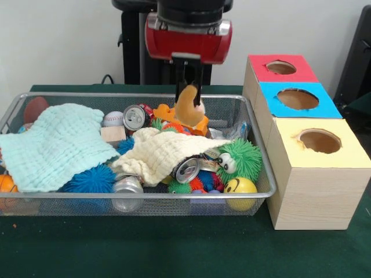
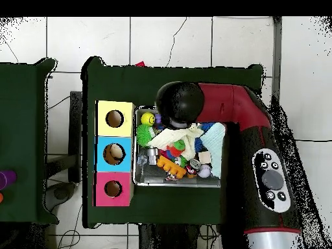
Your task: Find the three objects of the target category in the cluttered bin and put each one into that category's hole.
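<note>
My gripper [image 1: 189, 88] hangs over the front middle of the wire bin [image 1: 145, 197], shut on a tan-orange soft toy [image 1: 186, 107] that dangles just above the clutter. Behind it lies an orange toy brick [image 1: 167, 112]. To the right stand three wooden boxes with round holes in their tops: red [image 1: 261, 72] farthest back, blue [image 1: 327, 107] in the middle, yellow [image 1: 290, 153] nearest. In the overhead view the arm [image 2: 220, 110] covers the gripper and much of the bin [image 2: 178, 183]. There the boxes are yellow [image 2: 104, 118], blue [image 2: 104, 154] and pink-red [image 2: 102, 189].
A mint cloth [image 1: 55, 145] and a cream cloth [image 1: 162, 153] drape over the pile. Crushed cans [image 1: 134, 117] [image 1: 188, 169] [image 1: 127, 186], a baseball [image 1: 113, 119], a blue spiky ball [image 1: 90, 179], a green fuzzy creature [image 1: 239, 159] and a yellow smiley ball [image 1: 240, 186] crowd the bin.
</note>
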{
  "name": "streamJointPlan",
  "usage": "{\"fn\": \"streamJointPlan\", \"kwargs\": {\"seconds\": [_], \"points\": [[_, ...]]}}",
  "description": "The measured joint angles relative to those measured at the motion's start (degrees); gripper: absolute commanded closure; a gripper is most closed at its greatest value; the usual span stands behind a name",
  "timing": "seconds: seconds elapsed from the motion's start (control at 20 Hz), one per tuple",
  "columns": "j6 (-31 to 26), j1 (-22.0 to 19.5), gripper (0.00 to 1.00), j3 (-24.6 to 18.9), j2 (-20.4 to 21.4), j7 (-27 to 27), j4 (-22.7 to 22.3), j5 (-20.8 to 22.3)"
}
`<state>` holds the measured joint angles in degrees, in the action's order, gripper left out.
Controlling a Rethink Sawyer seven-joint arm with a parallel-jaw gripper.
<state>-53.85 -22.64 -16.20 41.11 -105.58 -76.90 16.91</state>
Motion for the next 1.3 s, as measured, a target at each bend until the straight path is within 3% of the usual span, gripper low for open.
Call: {"fn": "streamJointPlan", "kwargs": {"seconds": [0.4,0.9,1.3], "points": [[2.7,1.2,1.0,0.1,1.7,0.0,-2.0,-0.1],[11.2,4.5,1.0,3.4,1.7,0.0,-9.6,-0.3],[14.6,8.3,1.0,7.0,3.5,-0.1,-15.6,-2.5]]}}
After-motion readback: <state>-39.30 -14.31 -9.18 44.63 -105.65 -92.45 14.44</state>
